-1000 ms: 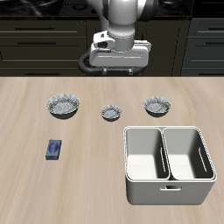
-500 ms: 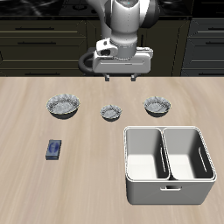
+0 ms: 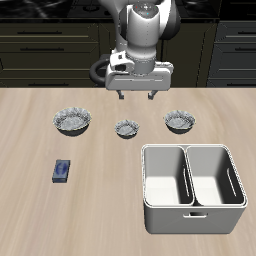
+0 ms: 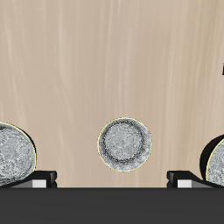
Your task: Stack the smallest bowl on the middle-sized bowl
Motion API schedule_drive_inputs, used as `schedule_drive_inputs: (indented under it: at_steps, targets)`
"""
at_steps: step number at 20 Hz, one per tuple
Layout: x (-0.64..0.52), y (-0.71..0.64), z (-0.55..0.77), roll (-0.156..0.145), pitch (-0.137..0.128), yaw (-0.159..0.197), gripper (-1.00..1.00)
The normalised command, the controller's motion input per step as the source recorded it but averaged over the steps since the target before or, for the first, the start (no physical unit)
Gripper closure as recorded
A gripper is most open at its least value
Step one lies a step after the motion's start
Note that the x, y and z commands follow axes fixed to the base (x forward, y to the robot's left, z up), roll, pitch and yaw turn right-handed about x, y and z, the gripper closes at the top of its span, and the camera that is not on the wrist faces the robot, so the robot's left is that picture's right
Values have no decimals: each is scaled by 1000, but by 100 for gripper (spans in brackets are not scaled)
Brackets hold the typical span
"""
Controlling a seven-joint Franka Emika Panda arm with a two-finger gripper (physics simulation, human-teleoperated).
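The smallest bowl [image 3: 127, 128] sits in the middle of a row of three grey-and-white scalloped bowls, and it also shows in the wrist view [image 4: 124, 144]. The middle-sized bowl [image 3: 180, 121] stands beside it, above the white caddy, and is partly cut off in the wrist view [image 4: 12, 156]. The largest bowl [image 3: 73, 121] is at the row's other end, with only its edge showing in the wrist view [image 4: 216, 163]. My gripper [image 3: 135, 97] is open and empty. It hangs above and slightly behind the smallest bowl, touching nothing. Its fingertips [image 4: 45, 178] show in the wrist view.
A white two-compartment caddy [image 3: 193, 205] stands near the table's front edge, in front of the middle-sized bowl. A small blue object [image 3: 62, 171] lies in front of the largest bowl. Dark cabinets run behind the table.
My gripper has come down toward the table and a little forward, nearer the smallest bowl. The bowls have not moved.
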Motion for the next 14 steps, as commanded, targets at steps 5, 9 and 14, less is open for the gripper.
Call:
schedule_drive_inputs:
  at_steps: [5, 9, 14]
  targets:
    - [-40, -99, -170, -16, -5, -5, -100]
    - [-27, -46, -205, -9, -4, 26, -100]
    - [-2, 5, -200, 6, 9, 0, -100]
